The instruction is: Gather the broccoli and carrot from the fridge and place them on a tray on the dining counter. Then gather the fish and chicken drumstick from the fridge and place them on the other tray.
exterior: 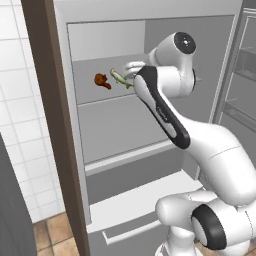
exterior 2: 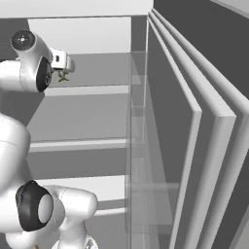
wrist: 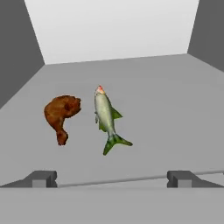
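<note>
Where the fridge [exterior: 150,30] stands open, its upper shelf [wrist: 166,109] is a flat grey floor bounded by a pale back wall and dark side walls, with a thin front lip running across the near edge in the hand view. The chicken drumstick [wrist: 61,113] lies on this shelf toward the left wall as the hand camera sees it, thick end toward the back and bone end toward the front. The fish [wrist: 106,117] lies just beside it, nearly touching but apart, head pointing at the back wall and green tail fanned toward the front edge. Bare shelf spreads wide on the fish's other side and behind both items. In the left base view both sit on the upper shelf, drumstick left, fish right, with the arm's wrist just at the fish's side. The brown door-frame edge [exterior: 55,125] rises close along the left; glass door shelves [exterior 2: 194,146] stand off to the right. The gripper [wrist: 113,177] hovers at the shelf's front lip, fingertips [wrist: 41,177] spread wide apart, gripping nothing, clear of fish and drumstick alike.
</note>
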